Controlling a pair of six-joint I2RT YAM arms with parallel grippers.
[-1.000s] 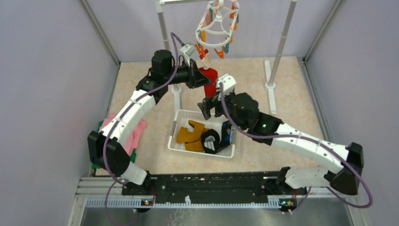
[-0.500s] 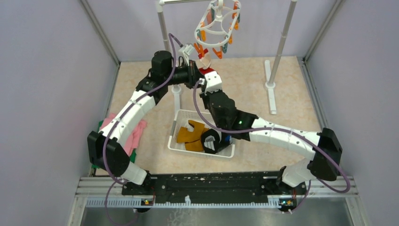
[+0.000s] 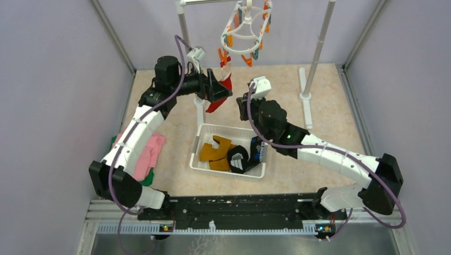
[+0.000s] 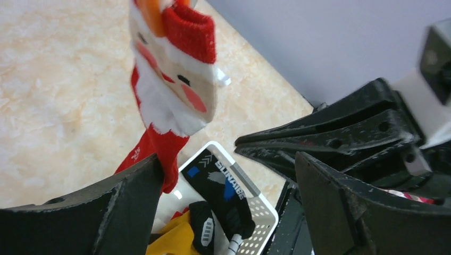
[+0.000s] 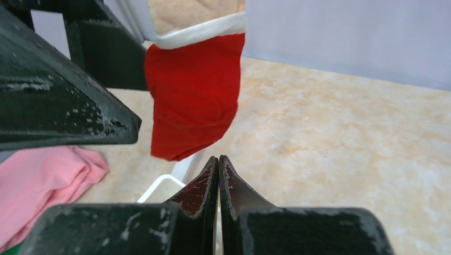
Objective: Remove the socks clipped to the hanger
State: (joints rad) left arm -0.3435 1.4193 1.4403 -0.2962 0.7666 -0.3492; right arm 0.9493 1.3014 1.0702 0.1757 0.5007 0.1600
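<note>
Red Santa sock (image 4: 171, 93) hangs clipped to the hanger (image 3: 245, 33) above the table's (image 3: 282, 79) far edge.
Left gripper (image 4: 228, 178) gapes wide at its toe; right gripper (image 5: 218, 178) is pinched shut, empty; other socks (image 3: 215, 151) lie in the basket (image 3: 226, 171).

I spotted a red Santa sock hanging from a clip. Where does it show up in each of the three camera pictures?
Top external: the Santa sock hangs in the upper middle.
Left wrist: the sock is at upper left, face towards the camera.
Right wrist: the sock is at top centre, showing mostly plain red.
Shared landmark: the white basket lies below the sock in every view.
</note>
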